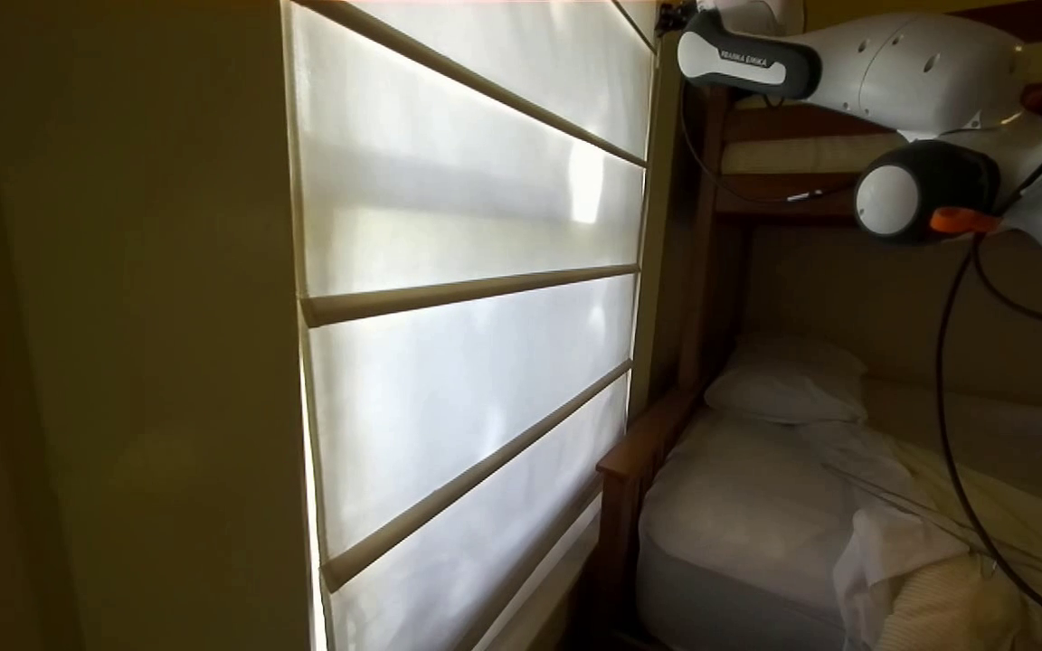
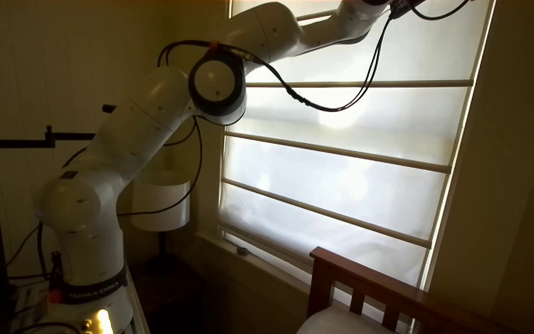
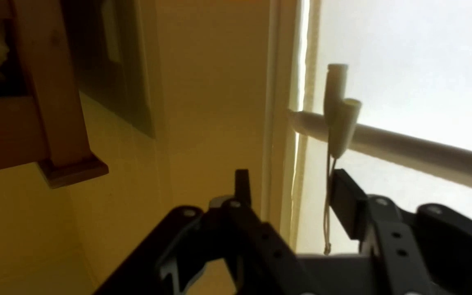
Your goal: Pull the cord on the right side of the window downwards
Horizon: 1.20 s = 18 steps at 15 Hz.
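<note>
The window, covered by a pale shade with horizontal ribs, shows in both exterior views [image 1: 467, 226] [image 2: 332, 181] and in the wrist view [image 3: 416, 73]. The thin cord [image 3: 327, 207] shows in the wrist view, with two pale tapered pulls [image 3: 344, 127] at one end and a small knot at the other. My gripper [image 3: 291, 192] is open. The cord lies in the picture between its fingers, close to the right finger's pad; whether they touch I cannot tell. In the exterior views the cord cannot be made out, and the gripper is at or beyond the top edge.
A wooden bunk bed [image 1: 634, 452] with a mattress and pillow stands beside the window. A dark cable [image 2: 332, 109] hangs in loops from the arm. A lamp [image 2: 161, 202] stands in the corner behind the arm. The wall and window trim [image 3: 279, 123] are close to the gripper.
</note>
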Tool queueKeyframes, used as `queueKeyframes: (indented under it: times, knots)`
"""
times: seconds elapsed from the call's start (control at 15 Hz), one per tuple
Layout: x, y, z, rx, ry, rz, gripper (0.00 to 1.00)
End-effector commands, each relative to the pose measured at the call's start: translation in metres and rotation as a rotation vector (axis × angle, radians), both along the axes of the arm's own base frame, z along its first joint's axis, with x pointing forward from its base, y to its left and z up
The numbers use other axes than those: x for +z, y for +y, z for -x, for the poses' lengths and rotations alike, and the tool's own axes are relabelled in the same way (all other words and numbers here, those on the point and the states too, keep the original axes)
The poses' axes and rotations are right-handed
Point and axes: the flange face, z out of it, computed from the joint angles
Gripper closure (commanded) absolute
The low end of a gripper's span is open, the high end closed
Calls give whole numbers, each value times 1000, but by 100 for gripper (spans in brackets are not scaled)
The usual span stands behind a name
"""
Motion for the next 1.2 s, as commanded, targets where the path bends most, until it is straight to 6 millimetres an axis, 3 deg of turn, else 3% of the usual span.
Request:
queueKeyframes:
  times: [0.0,0.27,0.6,0.93,1.13]
  knots:
    - [1,8,-2,-14,-26,27,77]
    - [2,11,-2,-7,-33,28,100]
    - [7,17,-1,34,-27,-4,100]
    - [11,42,-7,165,115,-91,100]
    - [7,42,-5,166,259,-124,100]
